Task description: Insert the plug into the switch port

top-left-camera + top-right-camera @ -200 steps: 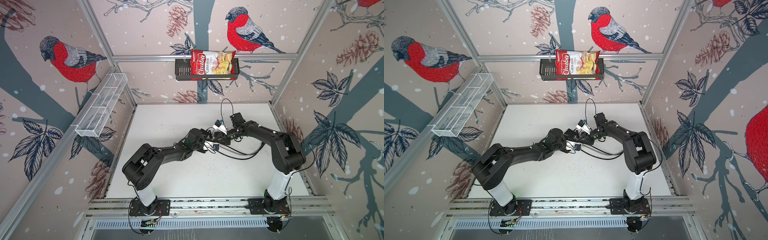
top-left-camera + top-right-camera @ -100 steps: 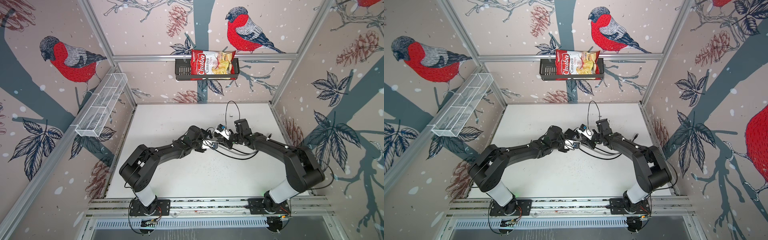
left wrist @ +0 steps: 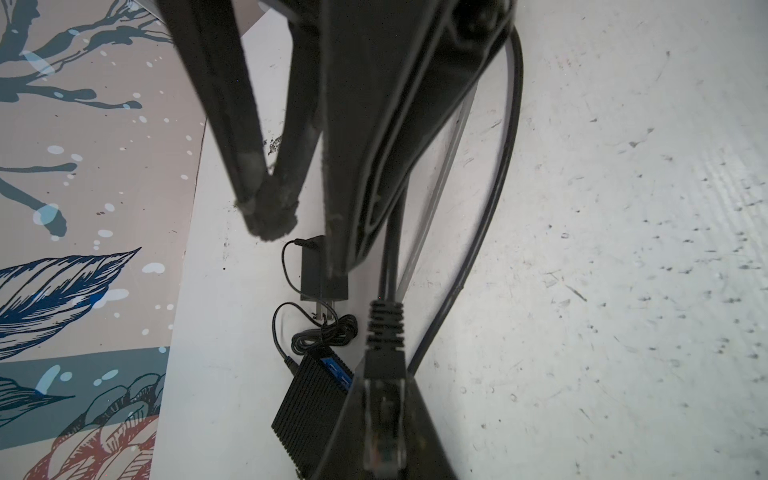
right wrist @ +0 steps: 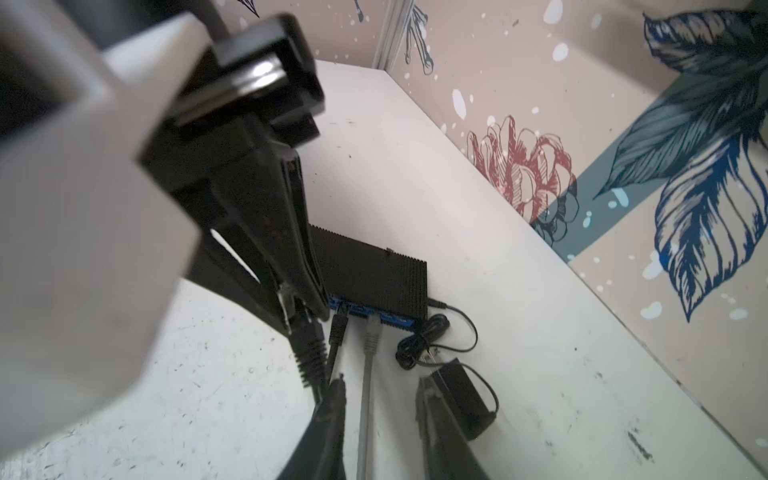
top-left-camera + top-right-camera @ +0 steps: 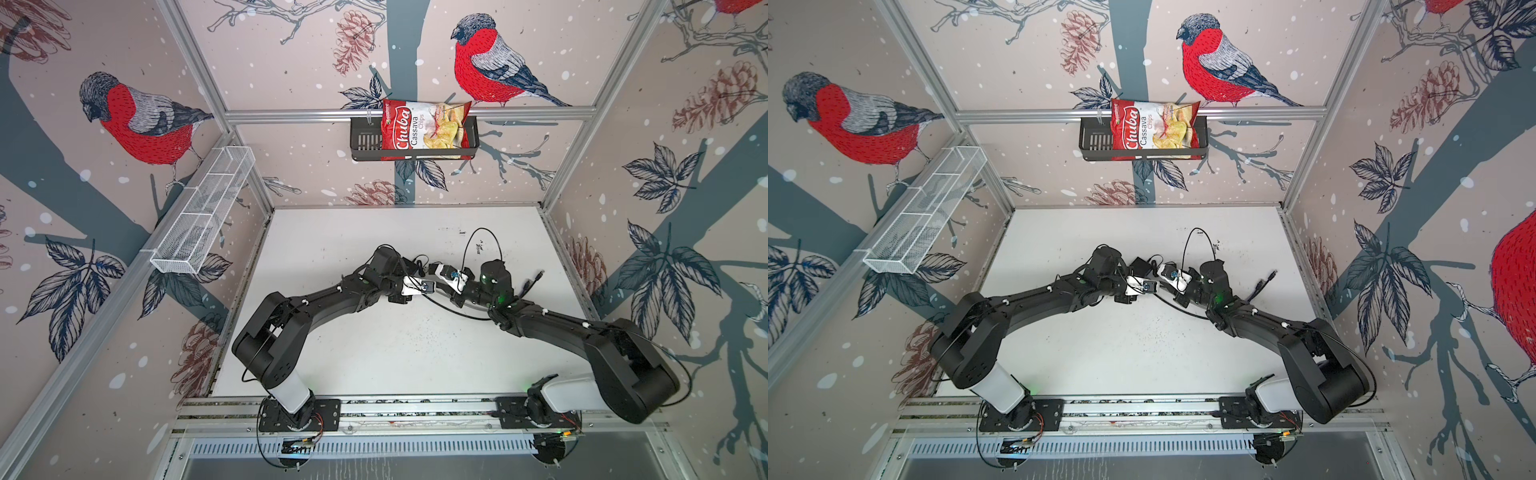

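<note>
Left tool (image 4: 297, 301) pinching plug (image 3: 384, 365) by switch (image 4: 374, 270) edge, right tool (image 4: 381, 384) spread

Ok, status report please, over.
Left gripper shut on plug. Right gripper open, empty. Plug short of switch, not inserted. Grey cable occupies a nearby port.

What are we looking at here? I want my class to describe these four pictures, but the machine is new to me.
These are two black robot arms, a left arm and a right arm, mounted along one edge of a white table. Two pictures look down from overhead; two come from a camera on each wrist. On the table lie a flat black switch with blue ports and a small black adapter. The left pincer is shut on a black plug, not yet in a port. The right pincer is open; a grey cable, plugged into the switch, runs between its fingers.
</note>
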You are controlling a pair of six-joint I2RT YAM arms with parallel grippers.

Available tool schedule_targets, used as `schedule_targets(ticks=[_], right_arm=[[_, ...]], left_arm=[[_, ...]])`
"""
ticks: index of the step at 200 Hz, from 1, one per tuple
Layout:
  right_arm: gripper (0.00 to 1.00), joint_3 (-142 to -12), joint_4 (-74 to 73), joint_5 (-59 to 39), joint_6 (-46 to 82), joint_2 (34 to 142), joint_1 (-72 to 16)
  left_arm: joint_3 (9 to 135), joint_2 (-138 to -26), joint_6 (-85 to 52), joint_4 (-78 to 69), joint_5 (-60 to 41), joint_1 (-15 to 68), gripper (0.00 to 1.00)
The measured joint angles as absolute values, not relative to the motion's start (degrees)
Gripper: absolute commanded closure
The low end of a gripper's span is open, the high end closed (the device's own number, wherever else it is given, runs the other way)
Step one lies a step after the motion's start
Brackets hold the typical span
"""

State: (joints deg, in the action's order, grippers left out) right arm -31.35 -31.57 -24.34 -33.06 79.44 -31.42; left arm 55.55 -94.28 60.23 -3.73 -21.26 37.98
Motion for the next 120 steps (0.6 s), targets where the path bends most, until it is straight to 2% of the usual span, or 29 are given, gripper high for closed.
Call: schedule_targets(ticks=[120], right_arm=[[0.68,-28.05,-37.56,-21.21,-32.40,81.10,-35.48]], left_arm=[[57.56,-94.28,62.89,3.73,-22.31,37.80,0.90]])
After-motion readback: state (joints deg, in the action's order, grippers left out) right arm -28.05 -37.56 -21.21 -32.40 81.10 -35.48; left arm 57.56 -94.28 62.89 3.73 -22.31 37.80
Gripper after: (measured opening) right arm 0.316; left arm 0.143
